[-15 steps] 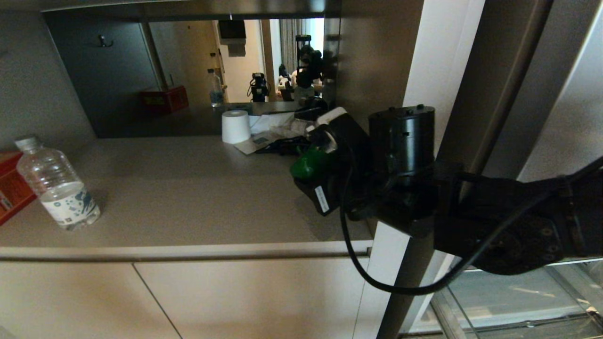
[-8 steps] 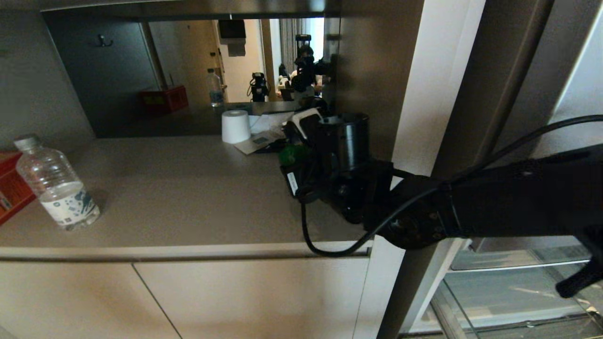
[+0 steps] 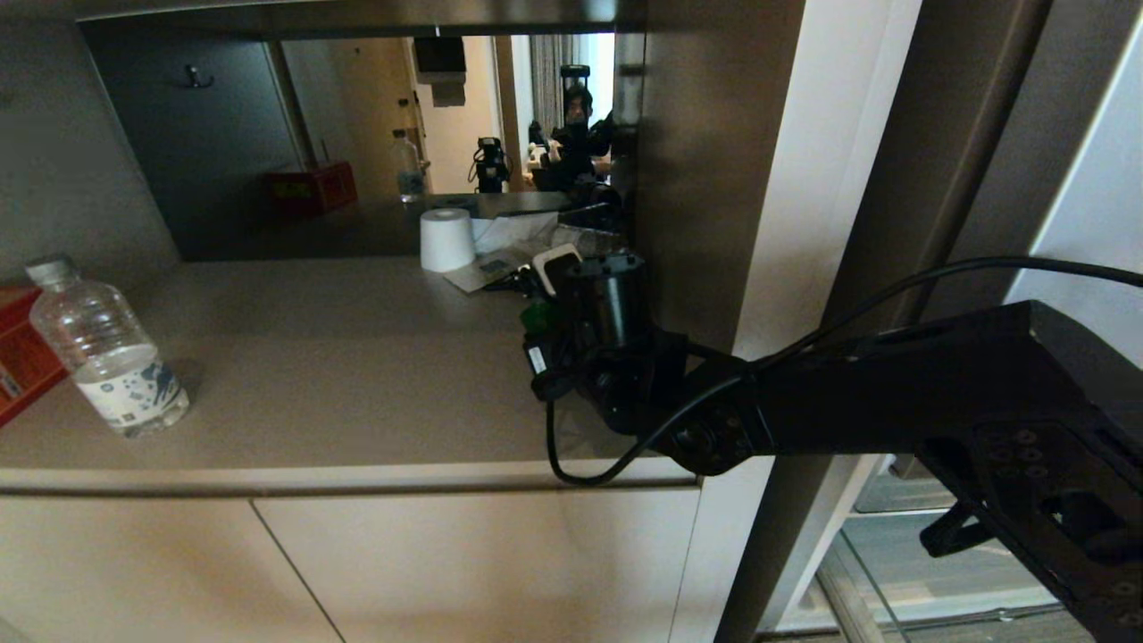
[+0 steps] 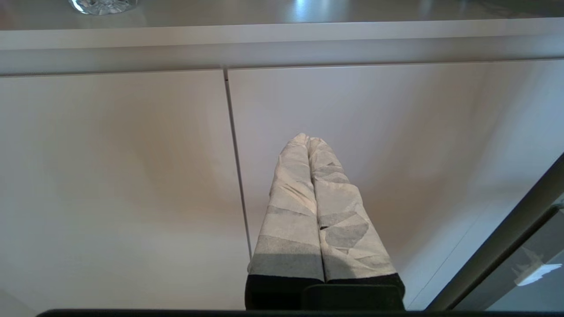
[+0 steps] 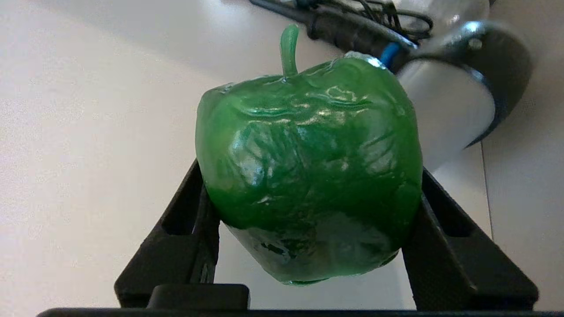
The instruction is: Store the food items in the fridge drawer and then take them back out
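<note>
Head view: the right gripper [image 3: 536, 335] reaches over the beige counter [image 3: 339, 375] beside a white paper roll [image 3: 447, 239]. Left wrist view: the left gripper [image 4: 307, 140] hangs by cabinet doors, jaws pressed together. Right wrist view: jaws clamp the glossy green bell pepper [image 5: 308, 176] above the counter

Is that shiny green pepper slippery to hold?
Probably a bit: the green pepper looks glossy and smooth. The right gripper pinches its rounded sides between both jaws, so it might slide or twist. It keeps its shape, so it seems fairly stiff.
</note>
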Controlling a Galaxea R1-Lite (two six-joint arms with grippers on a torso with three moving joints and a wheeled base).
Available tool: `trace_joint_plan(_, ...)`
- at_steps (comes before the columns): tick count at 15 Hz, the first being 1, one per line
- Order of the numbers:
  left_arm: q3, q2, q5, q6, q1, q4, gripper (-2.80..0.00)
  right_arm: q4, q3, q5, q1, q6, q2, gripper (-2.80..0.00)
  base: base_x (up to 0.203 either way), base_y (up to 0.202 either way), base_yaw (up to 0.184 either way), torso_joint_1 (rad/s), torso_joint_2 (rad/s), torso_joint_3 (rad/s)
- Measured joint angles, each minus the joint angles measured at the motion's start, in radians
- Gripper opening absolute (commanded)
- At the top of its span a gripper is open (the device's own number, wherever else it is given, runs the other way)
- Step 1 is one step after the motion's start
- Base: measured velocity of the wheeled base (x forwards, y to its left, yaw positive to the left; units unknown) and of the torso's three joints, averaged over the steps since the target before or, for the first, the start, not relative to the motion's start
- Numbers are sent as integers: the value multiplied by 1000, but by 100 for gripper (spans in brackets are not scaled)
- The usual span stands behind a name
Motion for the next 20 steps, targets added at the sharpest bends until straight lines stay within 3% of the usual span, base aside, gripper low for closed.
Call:
trace_joint_plan(11,0,0,0,0,0,0,-280,-1,-3,-3,-25,2,12,-280,0,0,0,0,0,0)
trace_joint_plan(12,0,0,0,0,0,0,-280,-2,-1,-5,-25,2,12,0,0,0,0,0,0,0)
trace_joint_plan(20,0,0,0,0,0,0,-280,-5,2,-8,-20,1,11,0,0,0,0,0,0,0)
